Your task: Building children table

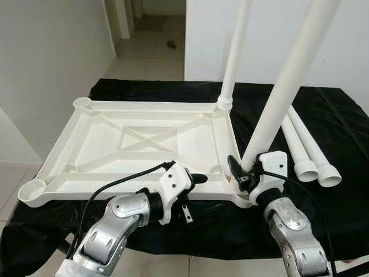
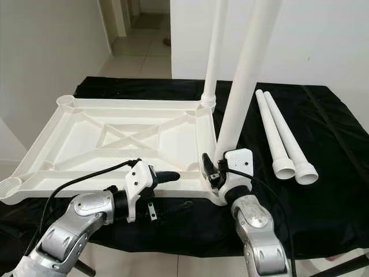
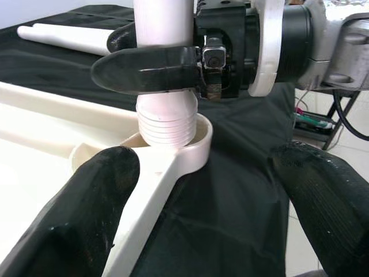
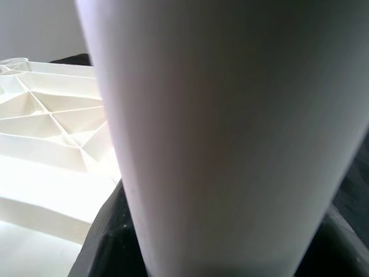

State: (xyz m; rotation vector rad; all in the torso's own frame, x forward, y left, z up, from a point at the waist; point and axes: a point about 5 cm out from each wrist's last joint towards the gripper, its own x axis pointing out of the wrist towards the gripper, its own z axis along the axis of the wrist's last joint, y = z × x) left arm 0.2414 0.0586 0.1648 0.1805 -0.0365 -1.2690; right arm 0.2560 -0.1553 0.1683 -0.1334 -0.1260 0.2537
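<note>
Black cloth (image 1: 323,115); table leg (image 1: 288,86) btwn right gripper (image 1: 245,173) jaws.

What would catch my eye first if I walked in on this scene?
Probably the white table leg rising steeply at the near right corner, gripped low down by the right gripper with its threaded end at the corner socket. It belongs to the upturned white tabletop lying on a black cloth, with another leg already standing at the far right corner. Two spare legs lie on the cloth to the right.
</note>
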